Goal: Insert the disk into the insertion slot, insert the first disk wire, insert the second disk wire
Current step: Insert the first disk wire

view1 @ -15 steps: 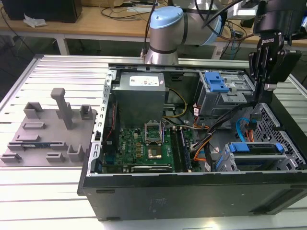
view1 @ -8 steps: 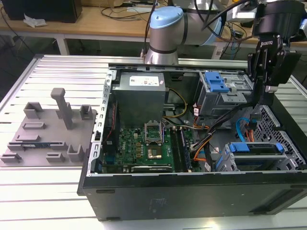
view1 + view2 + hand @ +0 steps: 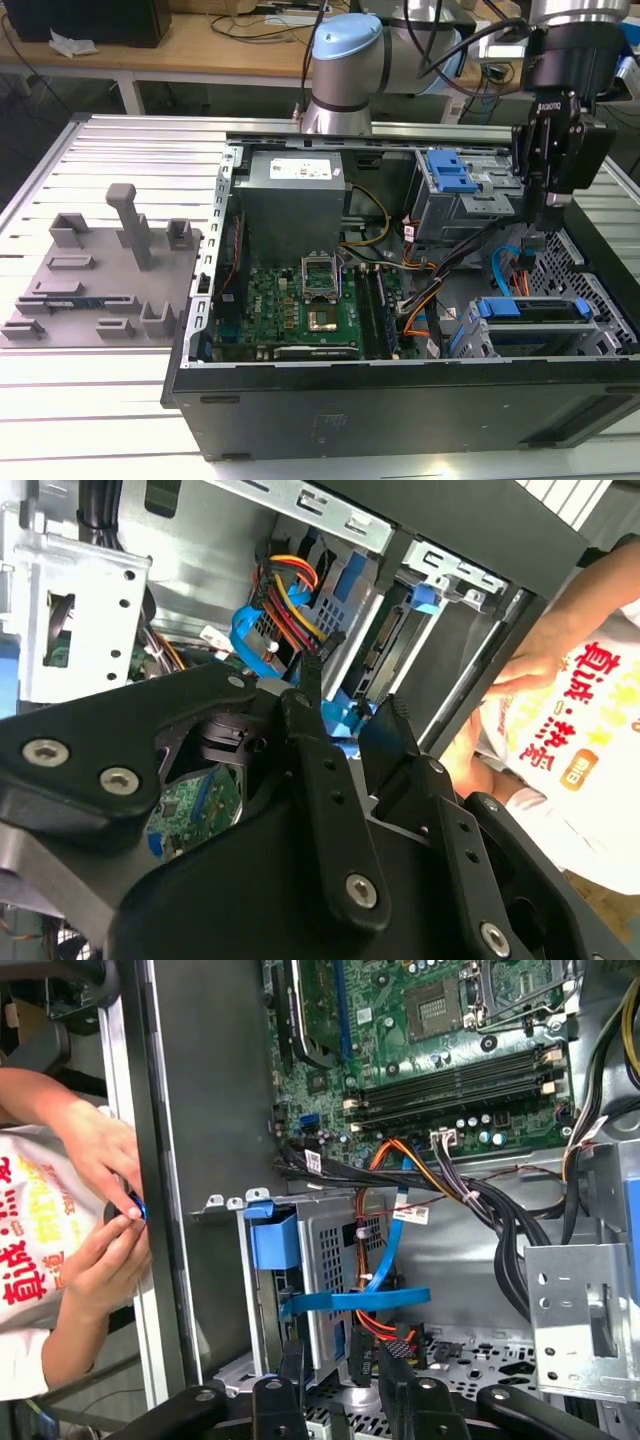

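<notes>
Blue-framed silver hard drive (image 3: 530,308) is sitting in the grey perforated sheet-metal bay (image 3: 485,348), so I judge you are working the wire stage. Your black claw (image 3: 352,695) is hanging parted, gripping nothing, near the flat blue cable (image 3: 360,1300) and the red-orange wire bundle (image 3: 380,1322). Seating either lead is calling for a square, firm grip.

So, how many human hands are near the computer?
2. One hand and the other hand are side by side outside the case wall, fingertips on a small blue thing.
</notes>
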Controlling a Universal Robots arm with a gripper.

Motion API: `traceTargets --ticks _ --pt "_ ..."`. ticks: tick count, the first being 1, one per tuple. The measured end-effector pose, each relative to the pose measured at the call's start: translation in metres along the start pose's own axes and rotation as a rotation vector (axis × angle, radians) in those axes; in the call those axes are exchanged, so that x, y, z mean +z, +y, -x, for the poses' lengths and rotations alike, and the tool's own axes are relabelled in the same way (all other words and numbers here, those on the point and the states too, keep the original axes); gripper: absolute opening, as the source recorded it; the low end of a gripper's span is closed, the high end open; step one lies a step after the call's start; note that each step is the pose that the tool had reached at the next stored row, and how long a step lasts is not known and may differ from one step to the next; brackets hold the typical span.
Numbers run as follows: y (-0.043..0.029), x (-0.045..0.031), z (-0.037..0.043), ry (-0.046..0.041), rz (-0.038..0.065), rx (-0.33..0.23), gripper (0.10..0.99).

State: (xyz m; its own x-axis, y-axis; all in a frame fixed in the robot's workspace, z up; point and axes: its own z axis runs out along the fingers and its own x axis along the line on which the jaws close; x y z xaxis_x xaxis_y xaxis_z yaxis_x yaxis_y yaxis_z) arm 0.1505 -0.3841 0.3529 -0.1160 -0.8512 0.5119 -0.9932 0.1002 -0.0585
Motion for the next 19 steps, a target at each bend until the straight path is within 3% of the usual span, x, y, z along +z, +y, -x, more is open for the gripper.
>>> traceTargets --ticks 7,9,11,15,19 --pt "-0.001 0.0079 0.0031 0.0056 -0.01 0.005 0.427" --pt "-0.0008 0.01 0.0044 0.0055 -0.025 0.017 0.427" --pt "-0.0008 0.0108 0.0048 0.0092 -0.024 0.026 0.427" --pt "-0.0004 0.013 0.0061 0.0306 -0.012 0.056 0.427" --pt "-0.0001 0.0153 0.0085 0.0421 -0.012 0.059 0.427"
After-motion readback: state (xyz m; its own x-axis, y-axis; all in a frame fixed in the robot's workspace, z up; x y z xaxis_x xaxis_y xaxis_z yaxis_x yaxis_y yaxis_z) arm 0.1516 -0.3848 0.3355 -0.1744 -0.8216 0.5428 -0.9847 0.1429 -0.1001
